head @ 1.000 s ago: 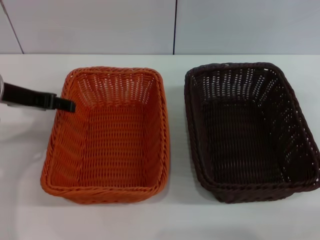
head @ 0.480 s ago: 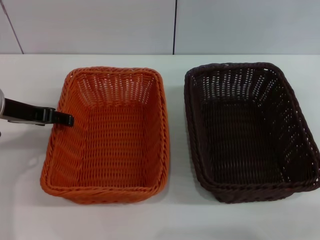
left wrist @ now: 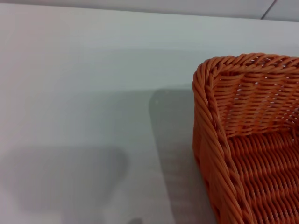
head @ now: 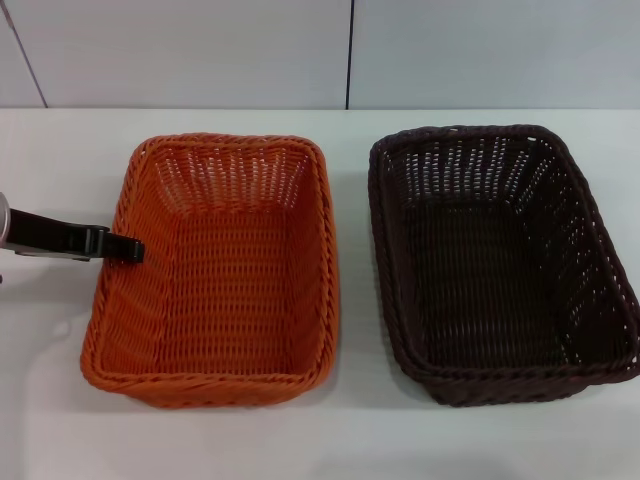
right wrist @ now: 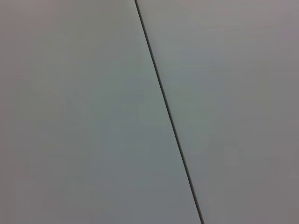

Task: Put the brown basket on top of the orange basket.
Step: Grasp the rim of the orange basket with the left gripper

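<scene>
The orange basket (head: 218, 172) sits empty on the left half of the white table. The brown basket (head: 490, 165), very dark and also empty, sits to its right with a narrow gap between them. My left gripper (head: 128, 249) reaches in from the left edge at the orange basket's left rim, about halfway along that side. The left wrist view shows one corner of the orange basket (left wrist: 243, 130) and the gripper's shadow on the table. The right gripper is out of view.
The white table (head: 350, 430) runs in front of and between the baskets. A pale panelled wall (head: 350, 50) with a dark seam stands behind them. The right wrist view shows only a grey surface with a seam (right wrist: 168, 112).
My left gripper has moved along the orange basket's left rim toward the table's near side and drawn back slightly to the left. The baskets have not moved.
</scene>
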### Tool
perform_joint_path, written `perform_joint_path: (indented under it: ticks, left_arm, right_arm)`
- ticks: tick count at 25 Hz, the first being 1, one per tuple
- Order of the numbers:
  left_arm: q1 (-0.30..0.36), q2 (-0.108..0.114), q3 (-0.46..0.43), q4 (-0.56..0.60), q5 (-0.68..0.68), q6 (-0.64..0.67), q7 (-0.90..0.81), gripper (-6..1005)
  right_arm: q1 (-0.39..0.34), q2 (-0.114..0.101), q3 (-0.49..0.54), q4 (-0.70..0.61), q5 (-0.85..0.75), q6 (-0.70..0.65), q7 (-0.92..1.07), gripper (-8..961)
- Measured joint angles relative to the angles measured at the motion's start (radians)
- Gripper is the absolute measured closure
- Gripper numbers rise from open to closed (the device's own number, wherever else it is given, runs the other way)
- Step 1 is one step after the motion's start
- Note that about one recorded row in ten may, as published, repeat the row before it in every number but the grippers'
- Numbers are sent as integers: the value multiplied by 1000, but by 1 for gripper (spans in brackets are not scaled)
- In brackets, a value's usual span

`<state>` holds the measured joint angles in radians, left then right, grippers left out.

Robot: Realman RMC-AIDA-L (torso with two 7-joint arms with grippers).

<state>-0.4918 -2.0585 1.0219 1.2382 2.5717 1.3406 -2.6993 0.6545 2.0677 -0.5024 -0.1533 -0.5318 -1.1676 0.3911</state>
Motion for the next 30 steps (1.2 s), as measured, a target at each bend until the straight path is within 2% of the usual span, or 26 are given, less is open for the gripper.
perform_joint_path:
  ticks: [8, 19, 25, 30]
  left_arm:
    - [-6, -1, 4, -47, -11, -10, 18, 304]
    - [1, -2, 17, -47, -49, -9, 54, 684]
    - [11, -1, 13, -45, -73, -2, 65, 832]
    - [14, 1, 16, -23, -76, 6, 68, 833]
  right_arm:
    - [-4, 1, 4, 1, 0, 8, 0, 332]
    - [-3, 2, -3, 2, -1, 8, 2, 332]
    - [-15, 2, 2, 3, -1, 8, 1, 331]
    - [-22, 3, 0, 6, -2, 8, 0, 331]
